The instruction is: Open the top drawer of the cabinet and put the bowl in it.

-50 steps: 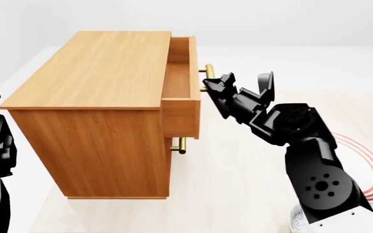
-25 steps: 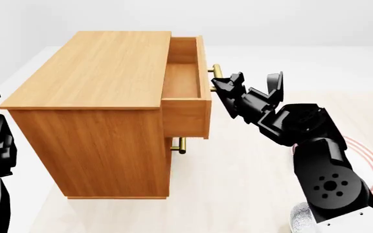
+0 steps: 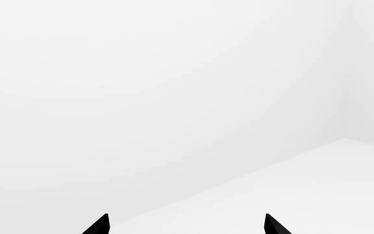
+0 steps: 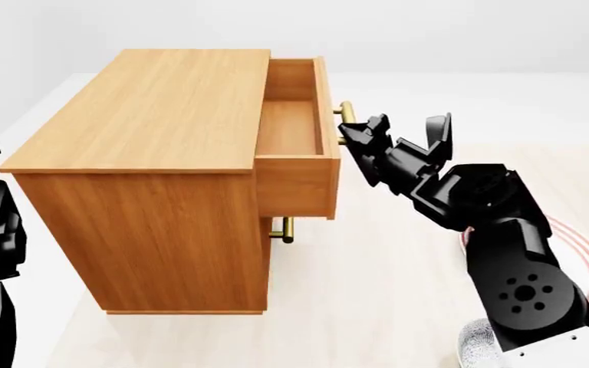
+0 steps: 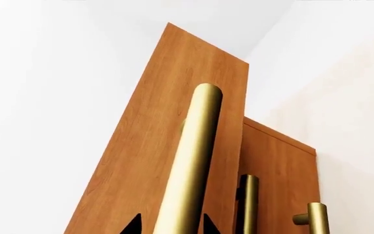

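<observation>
Now the cabinet (image 4: 146, 180), a boxy chest of orange-brown wood grain, stands on the pale floor with the top drawer (image 4: 297, 146) pulled partly out, showing a shallow box interior. Its brass bar handle (image 5: 190, 165) is round and smooth, and the right gripper (image 4: 361, 136) has its fingers closed around it; in the right wrist view 2 dark tips sit on both sides of the bar. A lower handle (image 4: 284, 228) shows under the open drawer. The left gripper (image 3: 185, 225) points at a bare white wall, its fingers spread wide and holding nothing. The bowl (image 4: 477, 346), speckled and round, is only partly seen at the lower edge of the head view, beside the right arm, well apart from the drawer. A white plate (image 4: 586, 264) with red rings lies near it.

I judge 1 risk is that the smooth bar slips from the fingers if the pull goes sideways. Also the arm's elbow hangs close above the bowl and may knock it.
</observation>
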